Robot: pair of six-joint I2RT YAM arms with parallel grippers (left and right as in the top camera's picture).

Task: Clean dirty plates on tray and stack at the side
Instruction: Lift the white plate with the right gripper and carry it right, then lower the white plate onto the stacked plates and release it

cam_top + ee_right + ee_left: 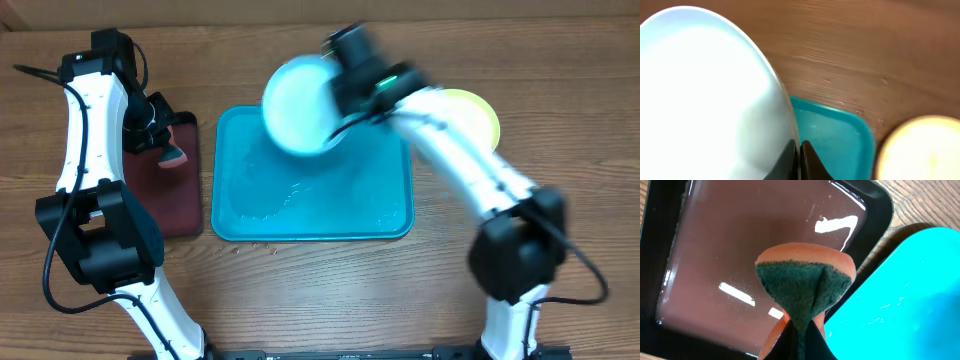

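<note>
The right jaws are clamped on the rim of the pale whitish-blue round plastic plate (295, 105), held above the far end of the large turquoise rectangular plastic tray (300, 205), likely for carrying to the yellow-green round plastic plate (478, 112) lying aside on the wooden table (320, 300); its rim is pinched at the jaw tips; the left jaws grip an orange sponge with green scouring pad (805, 287), parked over the small dark maroon tray (740, 240), apparently kept clear.
</note>
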